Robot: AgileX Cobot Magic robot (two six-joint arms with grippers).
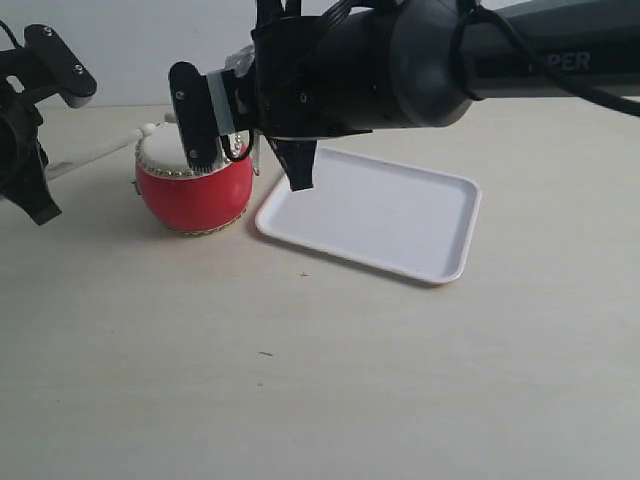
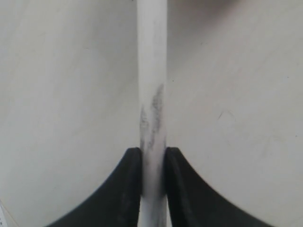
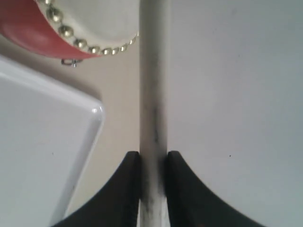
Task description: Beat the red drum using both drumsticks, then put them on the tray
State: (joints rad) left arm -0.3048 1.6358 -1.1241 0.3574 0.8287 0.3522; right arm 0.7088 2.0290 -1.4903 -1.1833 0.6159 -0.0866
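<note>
The red drum (image 1: 195,192), with its cream skin and gold studs, stands left of the white tray (image 1: 385,212). My left gripper (image 1: 50,165) at the far left is shut on a pale drumstick (image 1: 100,152). That stick's rounded tip reaches the drum's left rim; contact cannot be told. In the left wrist view the gripper (image 2: 152,158) clamps this drumstick (image 2: 152,71). My right gripper (image 1: 248,150) hangs over the drum's right side and the tray's near corner. In the right wrist view it (image 3: 153,160) is shut on the second drumstick (image 3: 152,71), beside the drum (image 3: 23,26) and the tray (image 3: 42,142).
The bulky right arm (image 1: 420,60) crosses the top of the exterior view and hides the drum's back and most of the right drumstick. The pale tabletop (image 1: 320,380) stretches in front of drum and tray.
</note>
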